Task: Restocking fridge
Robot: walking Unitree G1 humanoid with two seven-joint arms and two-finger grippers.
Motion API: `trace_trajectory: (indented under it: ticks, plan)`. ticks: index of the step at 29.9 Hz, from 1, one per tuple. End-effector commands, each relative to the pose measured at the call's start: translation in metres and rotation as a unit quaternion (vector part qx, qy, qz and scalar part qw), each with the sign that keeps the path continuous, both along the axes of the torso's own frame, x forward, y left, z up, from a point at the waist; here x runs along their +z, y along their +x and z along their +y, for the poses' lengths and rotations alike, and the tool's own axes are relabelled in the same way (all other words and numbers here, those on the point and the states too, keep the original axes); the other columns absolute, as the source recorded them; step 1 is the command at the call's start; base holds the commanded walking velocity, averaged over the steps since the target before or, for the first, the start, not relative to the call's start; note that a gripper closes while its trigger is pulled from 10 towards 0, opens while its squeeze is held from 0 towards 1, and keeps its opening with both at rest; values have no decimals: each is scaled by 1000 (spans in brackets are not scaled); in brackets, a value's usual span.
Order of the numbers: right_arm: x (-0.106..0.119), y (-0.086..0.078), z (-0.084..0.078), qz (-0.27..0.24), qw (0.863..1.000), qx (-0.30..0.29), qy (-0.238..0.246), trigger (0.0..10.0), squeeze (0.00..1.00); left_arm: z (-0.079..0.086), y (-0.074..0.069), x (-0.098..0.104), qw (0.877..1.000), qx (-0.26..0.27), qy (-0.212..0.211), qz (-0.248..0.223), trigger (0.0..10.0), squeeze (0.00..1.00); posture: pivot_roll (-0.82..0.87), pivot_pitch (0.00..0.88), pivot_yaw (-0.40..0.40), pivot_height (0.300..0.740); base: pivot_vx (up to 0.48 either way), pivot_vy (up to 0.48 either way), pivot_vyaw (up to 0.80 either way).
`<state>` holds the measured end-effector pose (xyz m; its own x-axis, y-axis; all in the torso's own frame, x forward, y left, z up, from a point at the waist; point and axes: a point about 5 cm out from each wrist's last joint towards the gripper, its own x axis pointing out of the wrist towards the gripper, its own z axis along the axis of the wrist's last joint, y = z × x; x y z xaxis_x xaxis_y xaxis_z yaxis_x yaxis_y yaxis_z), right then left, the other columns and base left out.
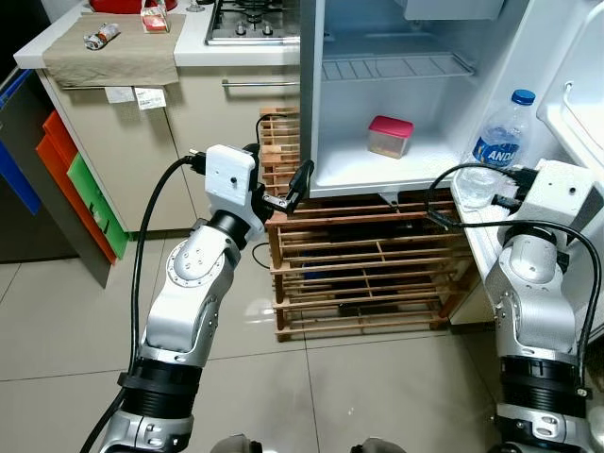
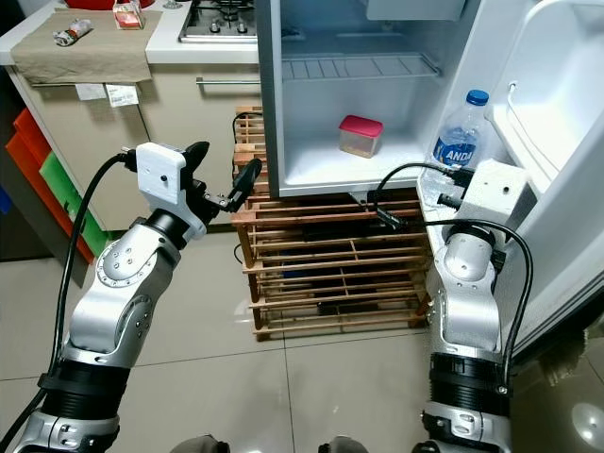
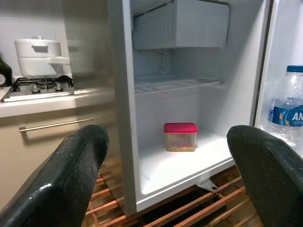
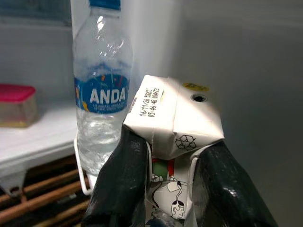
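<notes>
A white drink carton (image 4: 174,118) is clamped in the right tool (image 4: 168,189), just beside the water bottle (image 1: 497,142) standing in the fridge (image 1: 377,179) door shelf. A red-lidded container (image 1: 390,136) is seated on the fridge floor. The left tool (image 1: 294,192) is held spread, empty, outside the fridge's left wall.

We see a white fridge (image 1: 326,142) holding a clear box (image 1: 389,138) with a pink-red lid. The clear bottle (image 1: 498,142) has a blue cap and a blue label with white letters. Our right pincer (image 4: 165,189), with its black fingers, grips a white carton (image 4: 173,123) printed with black date figures, a recycling mark and a touch of red and green. The crate (image 1: 368,274) is brown wood. A beige cloth (image 1: 118,52) lies on the white bench (image 1: 193,47). The floor (image 1: 57,330) has pale grey tiles.
</notes>
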<state>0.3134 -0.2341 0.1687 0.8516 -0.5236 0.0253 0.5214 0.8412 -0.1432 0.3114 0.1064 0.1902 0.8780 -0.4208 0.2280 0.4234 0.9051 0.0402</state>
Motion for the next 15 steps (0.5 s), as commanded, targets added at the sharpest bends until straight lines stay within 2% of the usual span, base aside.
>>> trace_trajectory:
  ticks: [1, 5, 9, 10, 11, 15]
  plan:
    - [-2, 0, -6, 18, 1000, -7, -16, 10000, 0, -1, 0, 4, 1000, -1, -3, -5, 10000, 0, -77, 0, 21, 711, 0, 0, 0]
    - [-2, 0, -15, 27, 999, -25, -24, 10000, 0, -1, 0, 4, 1000, -1, -4, -3, 10000, 0, -79, 0, 19, 711, 0, 0, 0]
    - [-3, 1, -12, 35, 999, -24, -27, 10000, 0, -2, 0, 4, 1000, -1, -4, -3, 10000, 0, -77, 0, 17, 711, 0, 0, 0]
    - [-4, 1, -12, 38, 999, -26, -28, 10000, 902, -1, 1, 4, 1000, 0, -4, -3, 10000, 0, -77, 0, 17, 711, 0, 0, 0]
    - [-6, 1, -12, 45, 998, -27, -30, 10000, 1000, -1, 1, 4, 1000, 0, -4, -3, 10000, 0, -77, 0, 17, 711, 0, 0, 0]
    - [-12, -1, -13, 61, 997, -31, -36, 10000, 1000, 0, 0, 3, 1000, 1, -4, -2, 10000, 0, -75, 0, 15, 711, 0, 0, 0]
